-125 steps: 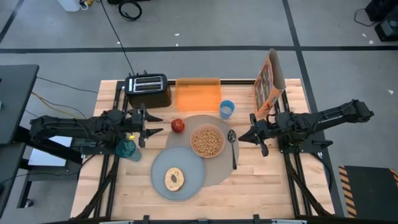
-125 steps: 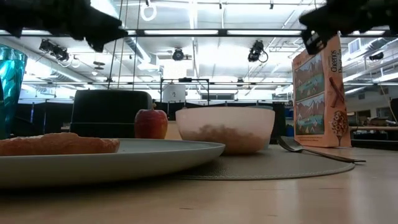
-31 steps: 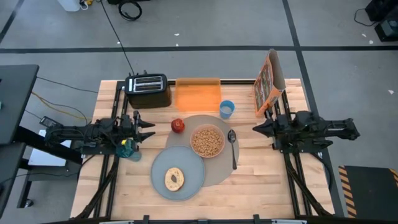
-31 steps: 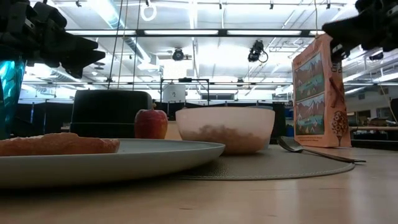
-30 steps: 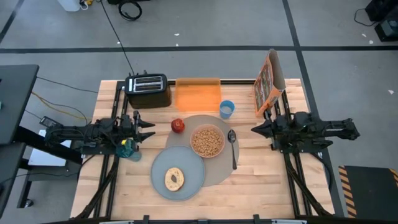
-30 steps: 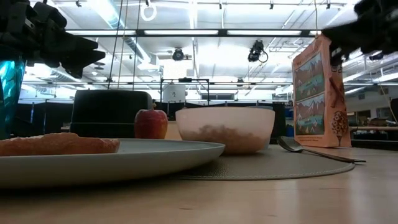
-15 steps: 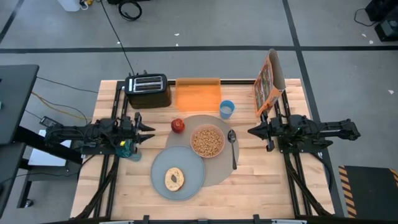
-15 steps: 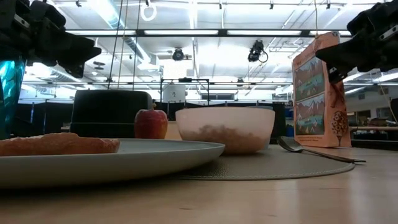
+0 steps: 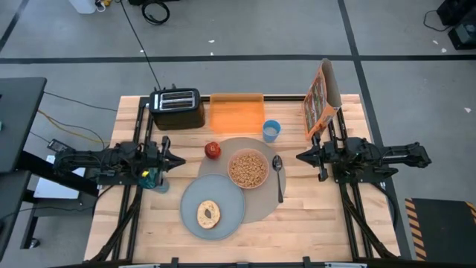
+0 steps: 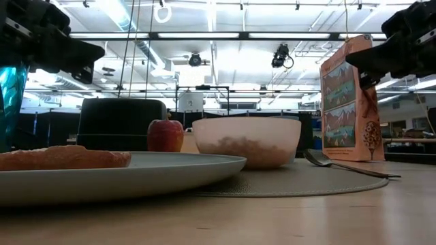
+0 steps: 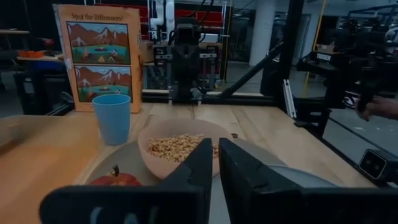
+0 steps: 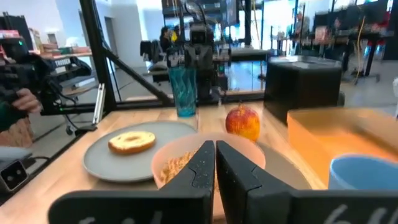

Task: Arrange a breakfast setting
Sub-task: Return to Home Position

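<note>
- Two arms sit level over the worktop [image 9: 312, 223], one at each side of a breakfast setting that looks complete. Clock directions take 12 as the toaster's edge in the high view.
- The left end effector [image 11: 215, 148] hovers at the worktop's 9 o'clock side and points inward. Its fingers are narrowed to a thin slit with nothing between them.
- The right end effector [image 12: 214, 147] hovers at the 3 o'clock side, facing the left one. Its fingers are drawn just as close and hold nothing.
- The taupe mat [image 9: 259, 207] lies mid-worktop.
- The grey plate [image 9: 227, 202] overlaps the mat's 7 o'clock edge and carries the bagel [image 9: 208, 214].
- The pink bowl [image 10: 246, 144], filled with cereal [image 9: 248, 170], stands on the mat slightly toward 1 o'clock.
- The metal spoon [image 9: 279, 177] lies on the mat at 3 o'clock, just beside the bowl.
- The red apple [image 9: 213, 150] sits at the mat's 10 o'clock edge.
- The blue cup [image 9: 271, 131] stands just off the mat at 1 o'clock.
- Beyond the setting are the black toaster [image 9: 178, 109] at 11 o'clock, the orange tray [image 9: 236, 117] at 12 and the cereal box [image 9: 321, 100] at 2.
- The step in hand reads as the retreat to rest, with no placing left to do.
- The next move likely calls for each arm to fold straight back. The left must stay clear of the teal glass [image 10: 12, 102] under it, and the right must stay clear of the cereal box.
</note>
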